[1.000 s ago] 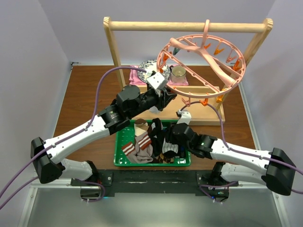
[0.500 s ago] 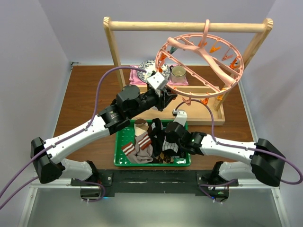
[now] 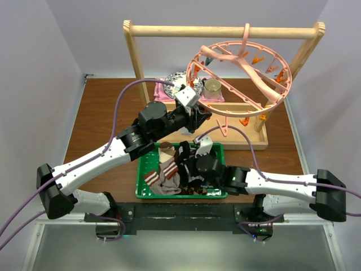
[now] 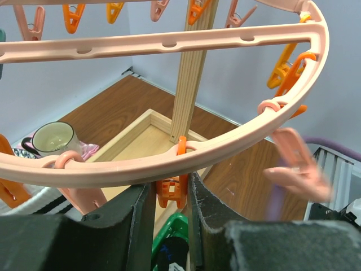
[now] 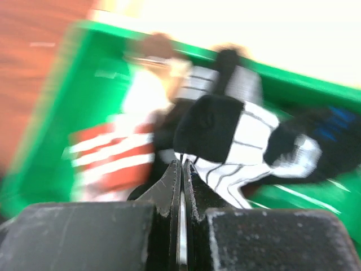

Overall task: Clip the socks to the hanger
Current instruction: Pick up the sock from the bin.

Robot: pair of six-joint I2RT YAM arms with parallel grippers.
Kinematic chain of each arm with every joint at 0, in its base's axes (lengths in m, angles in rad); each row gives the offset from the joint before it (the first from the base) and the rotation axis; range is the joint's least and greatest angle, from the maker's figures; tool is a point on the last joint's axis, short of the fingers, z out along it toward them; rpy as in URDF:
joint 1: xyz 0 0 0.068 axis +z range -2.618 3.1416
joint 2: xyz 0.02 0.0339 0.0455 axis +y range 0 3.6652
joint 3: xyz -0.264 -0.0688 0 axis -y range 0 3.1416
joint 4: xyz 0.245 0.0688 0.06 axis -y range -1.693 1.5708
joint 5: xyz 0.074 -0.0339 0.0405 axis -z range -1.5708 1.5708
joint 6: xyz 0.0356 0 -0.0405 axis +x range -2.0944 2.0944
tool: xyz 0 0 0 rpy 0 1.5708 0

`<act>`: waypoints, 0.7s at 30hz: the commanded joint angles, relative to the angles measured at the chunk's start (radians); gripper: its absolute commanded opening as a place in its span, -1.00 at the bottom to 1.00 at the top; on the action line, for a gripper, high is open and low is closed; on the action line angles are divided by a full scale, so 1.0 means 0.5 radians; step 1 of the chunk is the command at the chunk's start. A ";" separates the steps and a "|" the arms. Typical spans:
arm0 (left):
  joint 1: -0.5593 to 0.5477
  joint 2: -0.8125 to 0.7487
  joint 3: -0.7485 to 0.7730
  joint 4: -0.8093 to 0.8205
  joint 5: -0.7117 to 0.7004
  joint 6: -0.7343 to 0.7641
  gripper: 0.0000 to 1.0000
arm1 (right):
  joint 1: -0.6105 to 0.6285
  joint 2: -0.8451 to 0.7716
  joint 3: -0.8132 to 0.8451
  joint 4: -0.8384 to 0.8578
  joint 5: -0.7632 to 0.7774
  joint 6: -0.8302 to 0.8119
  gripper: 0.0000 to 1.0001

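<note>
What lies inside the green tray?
A pile of socks: a brown sock with white stripes and black patterned ones. The right gripper covers the middle of the green tray; anything beneath is hidden.

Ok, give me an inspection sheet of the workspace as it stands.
Surface: brown wooden table, no spills seen.
Job's things: socks heaped in a green tray at the near edge; hanger hooked on the wooden rack, no sock seen on it.
Clutter: mug and pink cloth behind the rack's base.
Grippers: left gripper seemingly pinches an orange clip under the rim; right gripper shut over the socks, view blurred.
Cables: purple cables arc off both wrists.
Surroundings: pale walls; nothing else seen.
</note>
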 commanded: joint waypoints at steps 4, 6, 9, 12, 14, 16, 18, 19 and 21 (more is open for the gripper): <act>-0.004 0.007 0.025 0.032 0.044 -0.006 -1.00 | 0.282 0.147 0.095 0.251 0.010 -0.290 -1.00; 0.000 0.001 0.016 0.035 0.048 -0.013 -1.00 | 0.319 0.190 0.101 0.217 0.007 -0.274 -1.00; 0.000 -0.002 0.001 0.038 0.048 -0.013 -1.00 | 0.353 0.209 0.089 0.165 0.047 -0.241 -1.00; 0.000 0.001 0.004 0.041 0.042 -0.013 -1.00 | 0.377 0.126 0.068 0.058 0.123 -0.210 -1.00; 0.000 -0.002 0.004 0.041 0.041 -0.010 -1.00 | 0.393 0.038 0.040 -0.089 0.221 -0.170 -1.00; 0.000 -0.002 0.001 0.041 0.042 -0.010 -1.00 | 0.399 -0.143 -0.009 -0.181 0.274 -0.109 -1.00; 0.000 -0.002 -0.003 0.044 0.045 -0.013 -1.00 | 0.402 -0.324 -0.076 -0.258 0.280 -0.096 -1.00; 0.000 0.001 -0.003 0.044 0.048 -0.010 -1.00 | 0.402 -0.367 -0.095 -0.267 0.286 -0.090 -0.94; 0.000 -0.002 -0.003 0.053 0.048 -0.016 -1.00 | 0.402 -0.411 -0.098 -0.344 0.292 -0.081 -0.73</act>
